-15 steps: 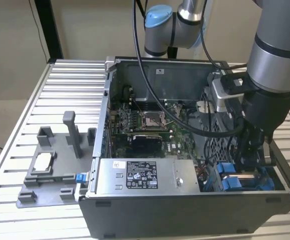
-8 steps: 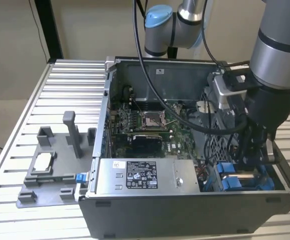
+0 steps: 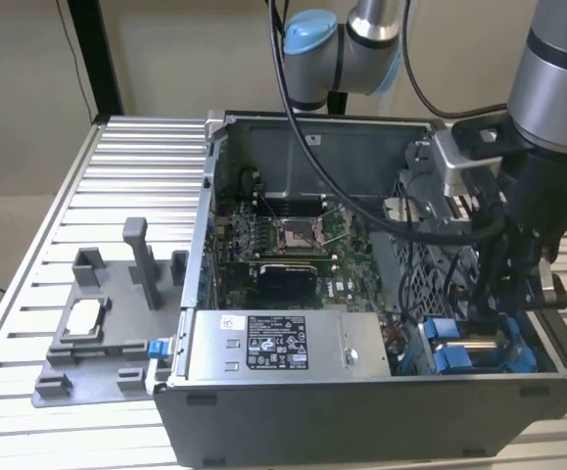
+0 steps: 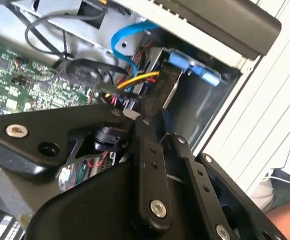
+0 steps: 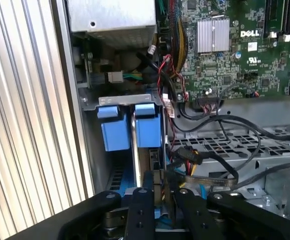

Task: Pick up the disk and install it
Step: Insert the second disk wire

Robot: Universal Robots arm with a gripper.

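Open computer case (image 3: 361,431), stood on slatted metal table (image 3: 126,157). Held inside: green motherboard (image 3: 263,240) across the floor, large grey box (image 3: 278,343) with black-white sticker along the near wall, and a tangle of black, red and yellow cables (image 5: 185,155). Lay on the table to the exterior view's left of the case: grey fixture (image 3: 97,343), carrying a small silver square chip (image 3: 84,315). Reached down into the drive bay at the case's corner on the exterior view's right: hand (image 3: 506,313), fingers drawn narrow and closed on the blue frame of the disk (image 5: 149,132). Sat on edge in that bay, well down between its walls, just beside a second blue carrier (image 5: 114,134). Showed in the second wrist view as a blue end (image 4: 192,67) just beyond one dark finger.
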